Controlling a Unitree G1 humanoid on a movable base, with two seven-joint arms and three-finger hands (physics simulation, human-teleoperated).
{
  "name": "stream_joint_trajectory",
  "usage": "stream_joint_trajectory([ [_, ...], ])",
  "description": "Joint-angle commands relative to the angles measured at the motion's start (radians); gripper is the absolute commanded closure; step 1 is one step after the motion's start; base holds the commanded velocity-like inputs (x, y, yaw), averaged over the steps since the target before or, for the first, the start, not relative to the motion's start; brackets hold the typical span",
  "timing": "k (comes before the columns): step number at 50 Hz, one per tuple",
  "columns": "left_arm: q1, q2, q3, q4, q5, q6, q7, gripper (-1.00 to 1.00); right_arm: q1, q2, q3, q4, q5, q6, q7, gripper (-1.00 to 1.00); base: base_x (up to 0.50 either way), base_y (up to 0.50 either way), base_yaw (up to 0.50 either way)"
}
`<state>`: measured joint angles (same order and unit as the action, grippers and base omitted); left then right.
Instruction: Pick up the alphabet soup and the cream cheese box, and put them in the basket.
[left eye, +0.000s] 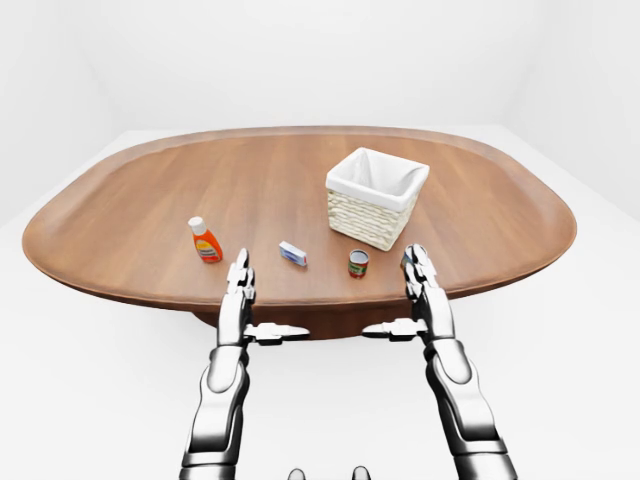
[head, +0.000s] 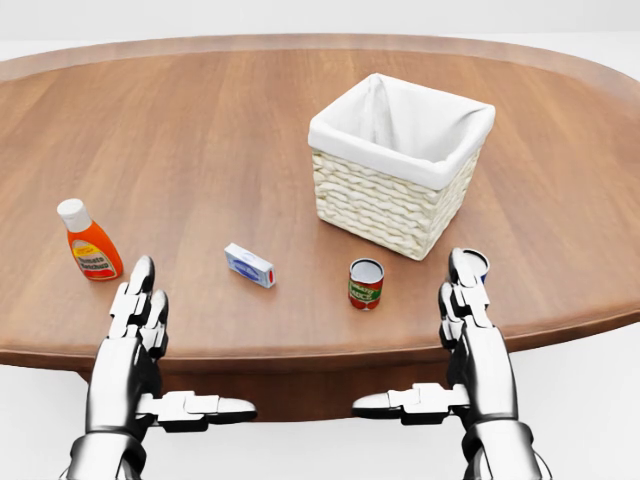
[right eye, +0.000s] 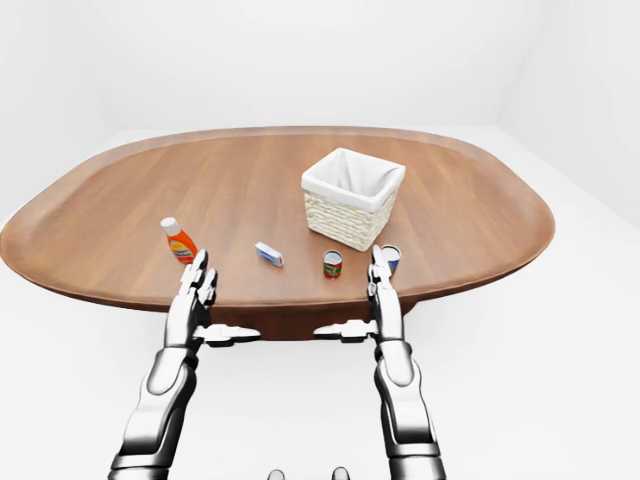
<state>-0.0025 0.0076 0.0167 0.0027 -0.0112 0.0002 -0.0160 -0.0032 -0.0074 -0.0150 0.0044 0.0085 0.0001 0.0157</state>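
The alphabet soup (head: 366, 283) is a small can with a blue label and a pale metal top. It stands upright on the wooden oval table (head: 200, 140), near its front edge and just below the basket (head: 395, 170). The cream cheese box (head: 249, 265) is a small flat box, white with blue sides, and it lies to the left of the can. The basket is woven and pale, with a white cloth lining. An orange bottle (head: 88, 241) with a white cap stands far to the left. The alphabet soup is partly hidden behind the right hand (head: 468, 330), and a second can with a red and green label stands to its left. The left hand (head: 135, 340) and the right hand both hover at the table edge, with the fingers straight and apart and the thumbs pointing inward, and they hold nothing.
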Motion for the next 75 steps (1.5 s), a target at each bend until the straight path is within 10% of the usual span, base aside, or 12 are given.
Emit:
stream_joint_trajectory([
  [1, -0.006, 0.013, 0.026, 0.009, -0.019, -0.003, -0.025, -1.0, -0.006, -0.013, -0.022, 0.01, 0.01, -0.001, 0.025, -1.0, 0.0, 0.0, 0.0],
  [75, -0.008, 0.013, 0.028, 0.009, -0.027, -0.003, -0.028, -1.0, -0.003, -0.011, -0.015, 0.006, -0.005, -0.003, 0.027, -1.0, 0.0, -0.13, 0.0],
])
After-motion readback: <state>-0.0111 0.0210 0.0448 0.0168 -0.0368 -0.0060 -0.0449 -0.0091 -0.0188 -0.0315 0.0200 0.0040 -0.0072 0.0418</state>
